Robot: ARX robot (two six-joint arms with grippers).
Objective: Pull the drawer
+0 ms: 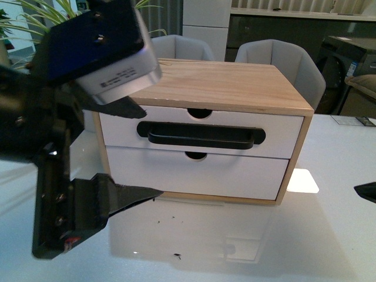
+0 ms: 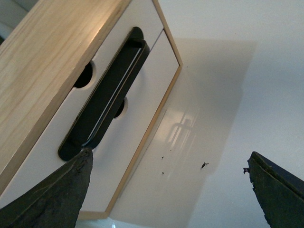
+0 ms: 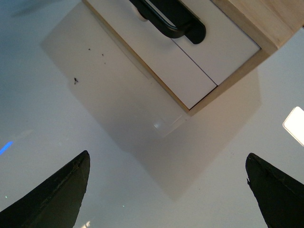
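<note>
The drawer [image 1: 276, 132] is the upper one in a small wooden cabinet [image 1: 223, 82]. It has a white front, a half-round notch [image 1: 198, 113] and a long black bar handle [image 1: 200, 136], and sits flush with the cabinet. My left gripper [image 1: 153, 151] is open, turned so one finger is above the other, close to the handle's left end without touching it. In the left wrist view the handle [image 2: 107, 102] runs just beyond one fingertip [image 2: 78, 173] of the open gripper [image 2: 169, 156]. My right gripper [image 3: 167, 156] is open over the table, short of the cabinet's right corner; the handle's end [image 3: 175, 21] shows.
A plain white lower drawer [image 1: 235, 179] without a handle sits beneath. The cabinet stands on a glossy white table [image 1: 235, 241] with a few dark specks [image 1: 176, 255]. Grey chairs [image 1: 273, 56] and a plant [image 1: 35, 17] stand behind. A tip of the right gripper [image 1: 365, 192] shows at the edge.
</note>
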